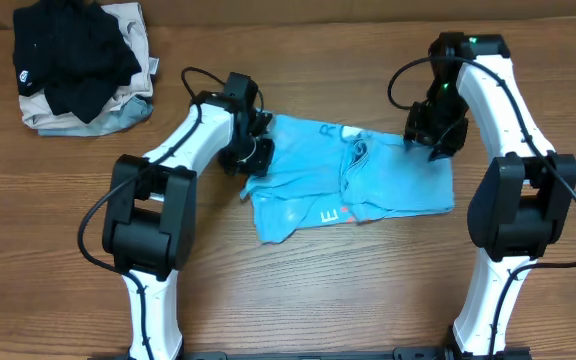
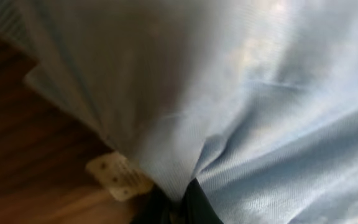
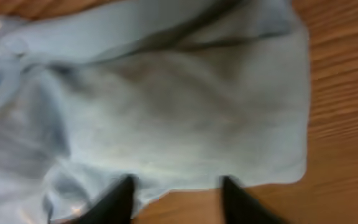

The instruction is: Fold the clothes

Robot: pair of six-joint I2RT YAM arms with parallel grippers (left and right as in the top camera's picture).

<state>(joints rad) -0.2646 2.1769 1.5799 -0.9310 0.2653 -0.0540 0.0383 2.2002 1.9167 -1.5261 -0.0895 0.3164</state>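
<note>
The left gripper is pinched narrow on the sky-blue T-shirt. In its wrist view the thin fabric gathers into a crease that runs straight into the dark fingers at 6 o'clock of the frame, and cloth fills nearly everything above. A small white label pokes out from under the hem just beside the fingers, at their 9 o'clock, over the wooden table. From overhead, this grip sits on the shirt's 9 o'clock edge.

The right gripper is partly open, its two dark fingers spread apart and holding nothing. They straddle the shirt's hem; whether they touch the cloth cannot be told. From overhead it hangs over the shirt's 2 o'clock corner.

The shirt lies rumpled near the middle of the table, partly doubled over, with white lettering showing toward its 6 o'clock edge. Well apart, at 10 o'clock from the shirt, a black garment is heaped on a beige garment and a pale grey-blue one.

Both white arms are rooted at the table's 6 o'clock edge. The left arm leans toward 1 o'clock, then bends down to the cloth. The right arm climbs toward 12 o'clock and hooks back toward 8 o'clock onto the corner.
</note>
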